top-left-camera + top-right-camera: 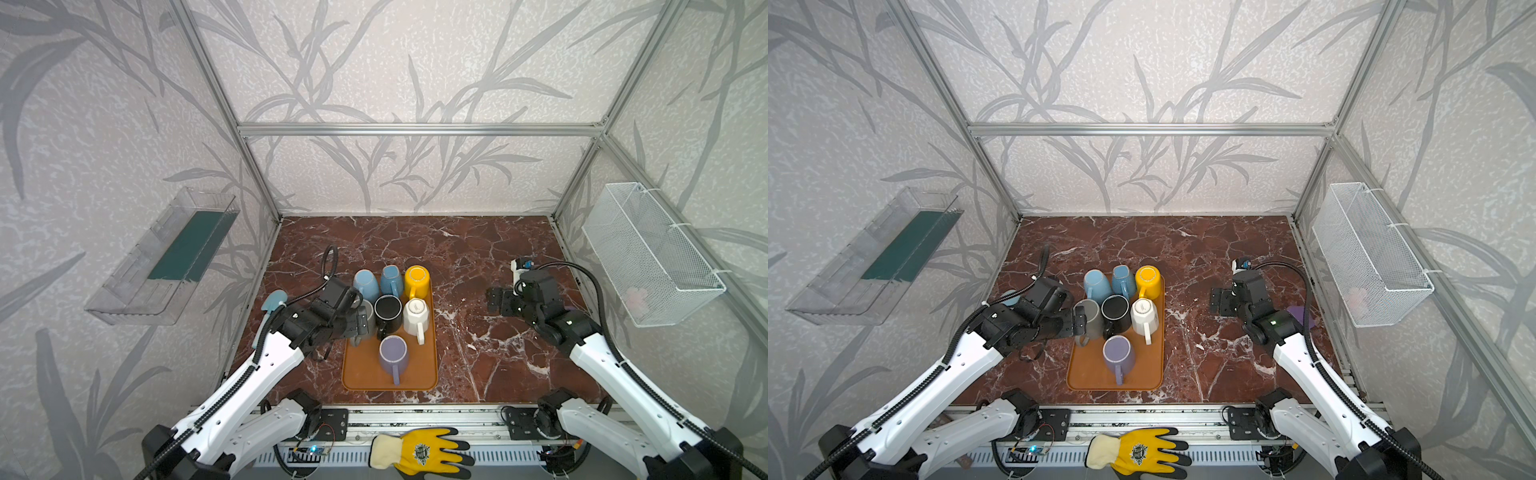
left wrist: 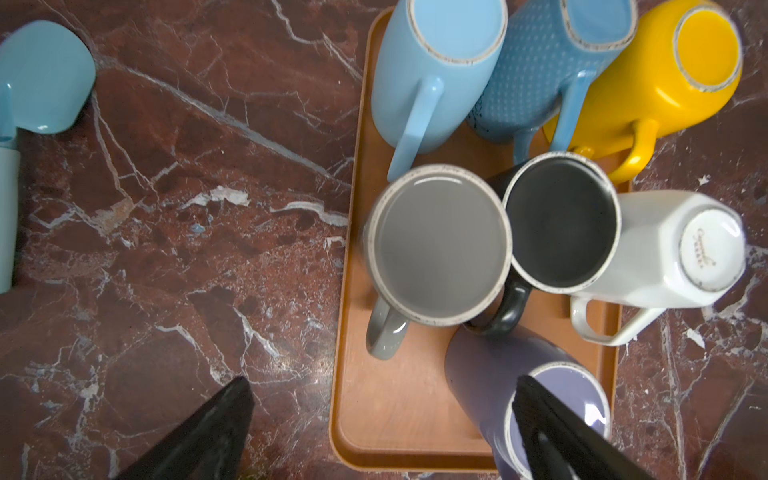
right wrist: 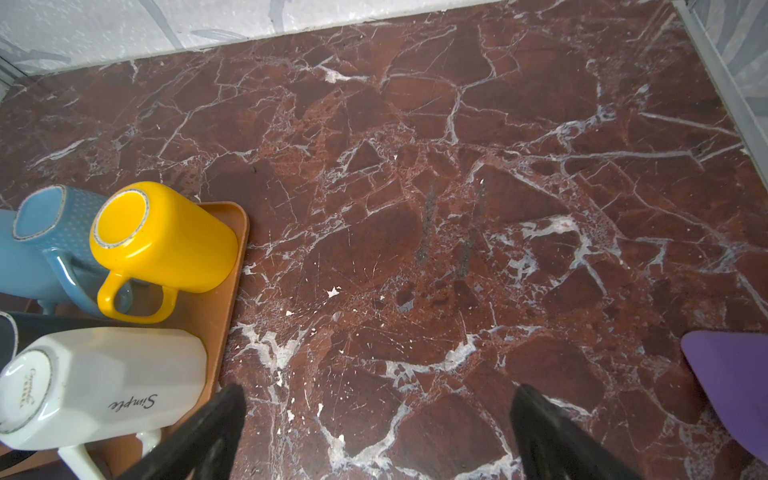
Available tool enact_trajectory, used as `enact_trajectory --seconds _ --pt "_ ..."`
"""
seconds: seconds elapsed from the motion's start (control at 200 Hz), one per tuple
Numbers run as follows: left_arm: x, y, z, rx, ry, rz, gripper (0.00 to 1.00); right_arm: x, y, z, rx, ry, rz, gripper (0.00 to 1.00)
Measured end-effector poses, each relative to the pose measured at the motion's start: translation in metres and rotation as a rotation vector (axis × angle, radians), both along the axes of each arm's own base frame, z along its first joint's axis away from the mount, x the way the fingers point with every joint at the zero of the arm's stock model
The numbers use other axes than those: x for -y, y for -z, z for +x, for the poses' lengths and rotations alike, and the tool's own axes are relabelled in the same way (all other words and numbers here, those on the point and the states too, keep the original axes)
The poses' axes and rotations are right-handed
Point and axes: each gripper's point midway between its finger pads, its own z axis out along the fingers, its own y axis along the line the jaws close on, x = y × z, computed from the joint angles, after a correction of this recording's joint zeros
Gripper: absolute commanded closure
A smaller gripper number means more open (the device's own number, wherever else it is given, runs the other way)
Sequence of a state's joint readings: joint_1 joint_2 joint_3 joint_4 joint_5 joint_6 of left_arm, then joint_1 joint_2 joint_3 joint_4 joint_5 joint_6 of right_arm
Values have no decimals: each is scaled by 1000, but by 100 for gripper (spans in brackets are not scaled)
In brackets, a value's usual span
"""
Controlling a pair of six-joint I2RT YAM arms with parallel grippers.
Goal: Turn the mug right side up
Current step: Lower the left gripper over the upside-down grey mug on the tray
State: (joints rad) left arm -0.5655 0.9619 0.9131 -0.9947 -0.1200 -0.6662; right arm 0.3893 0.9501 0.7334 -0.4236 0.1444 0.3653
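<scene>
An orange tray (image 1: 411, 376) carries several mugs. The light blue (image 2: 440, 62), dotted blue (image 2: 540, 75), yellow (image 2: 665, 79), white (image 2: 673, 249) and purple (image 2: 498, 374) ones stand base up. The grey mug (image 2: 438, 245) and the black one (image 2: 561, 220) show a flat round face upward. My left gripper (image 2: 382, 384) hangs open over the tray's left edge beside the grey mug (image 1: 1091, 318), holding nothing. One of its fingers is over the marble and one over the purple mug. My right gripper (image 3: 376, 390) is open above bare marble, right of the tray (image 3: 235, 232).
A pale blue scoop (image 2: 45, 75) lies left of the tray. A purple object (image 3: 727, 382) lies under the right arm. A wire basket (image 1: 648, 253) hangs on the right wall and a clear shelf (image 1: 162, 257) on the left wall. A yellow glove (image 1: 419, 453) lies on the front rail.
</scene>
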Motion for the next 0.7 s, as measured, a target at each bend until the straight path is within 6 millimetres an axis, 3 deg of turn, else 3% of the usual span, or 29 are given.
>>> enact_trajectory --seconds 0.2,0.6,0.7 --pt "3 19 -10 -66 26 18 7 -6 4 0 -7 -8 10 1" --pt "15 48 -6 -173 91 90 20 -14 4 -4 -2 -21 32 1" --pt "15 55 -6 -203 107 115 27 -15 0 -5 8 -21 42 1"
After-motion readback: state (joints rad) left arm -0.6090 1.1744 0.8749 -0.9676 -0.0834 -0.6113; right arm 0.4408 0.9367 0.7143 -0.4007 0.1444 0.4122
